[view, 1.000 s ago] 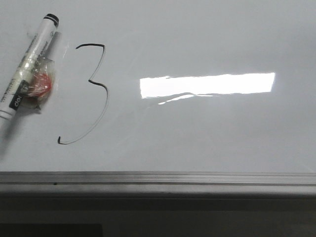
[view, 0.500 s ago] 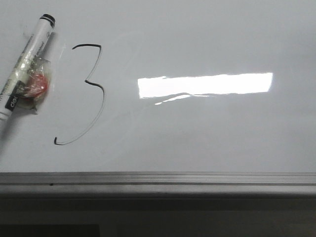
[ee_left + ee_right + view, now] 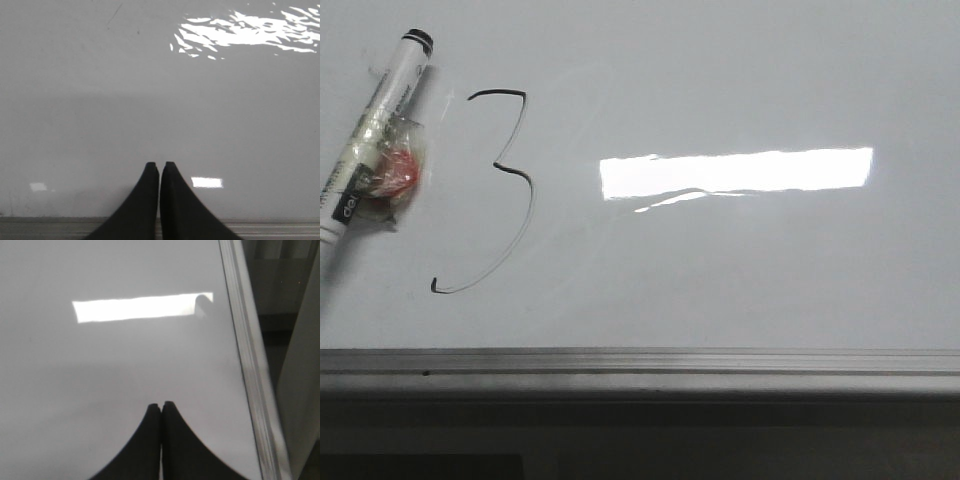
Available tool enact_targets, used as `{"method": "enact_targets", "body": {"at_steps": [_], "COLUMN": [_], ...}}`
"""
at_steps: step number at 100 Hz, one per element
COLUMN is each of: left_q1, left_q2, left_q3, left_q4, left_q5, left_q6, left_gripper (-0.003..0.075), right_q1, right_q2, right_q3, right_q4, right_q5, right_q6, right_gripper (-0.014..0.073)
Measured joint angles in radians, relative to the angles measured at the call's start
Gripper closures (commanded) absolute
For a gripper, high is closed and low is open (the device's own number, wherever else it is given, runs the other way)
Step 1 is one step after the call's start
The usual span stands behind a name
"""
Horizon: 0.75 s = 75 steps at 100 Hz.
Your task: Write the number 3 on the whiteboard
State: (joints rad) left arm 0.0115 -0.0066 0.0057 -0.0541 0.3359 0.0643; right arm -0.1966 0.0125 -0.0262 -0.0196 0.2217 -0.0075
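Since a second ago the whole front view has slid slightly: the 3 (image 3: 496,190), the marker (image 3: 372,130) and the bright reflection (image 3: 735,172) all sit a little further left than they did, and in the last half second almost nothing has shifted.

The left gripper (image 3: 160,166) has its two black fingers pressed together with only a hairline seam between them. It holds nothing, and its tips hover over bare board (image 3: 150,100) near the grey frame strip (image 3: 280,227). The right gripper (image 3: 160,405) is likewise closed with its fingers meeting, empty, over plain white surface beside the metal edge (image 3: 247,365) of the board. Whether either pair of tips touches the board cannot be told.

The 3 is drawn in thin black line on the left part of the board (image 3: 740,280), with a flat top stroke, an angular middle and a long lower curve ending in a small hook. Just left of it lies the marker, tilted, black cap uppermost, its lower end running out of the picture. A crumpled clear wrap with a red piece (image 3: 396,172) inside clings to its barrel. On the black band of the marker, white letters read "del"; the rest is cut off. No other writing is legible.
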Motion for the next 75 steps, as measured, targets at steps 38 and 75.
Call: {"method": "enact_targets", "body": {"at_steps": [38,75], "left_q1": [0.000,0.000], "left_q2": [0.000,0.000], "left_q3": [0.000,0.000], "left_q4": [0.000,0.000], "left_q5": [0.000,0.000], "left_q6": [0.000,0.000], "left_gripper": [0.0741,0.0741], "right_q1": [0.000,0.000], "right_q2": [-0.023,-0.023], "right_q3": [0.037,0.037], "right_q4": [0.000,0.000], "right_q5": [0.108,0.108], "right_q6": [0.008,0.008], "right_gripper": [0.0658,0.0658]}}
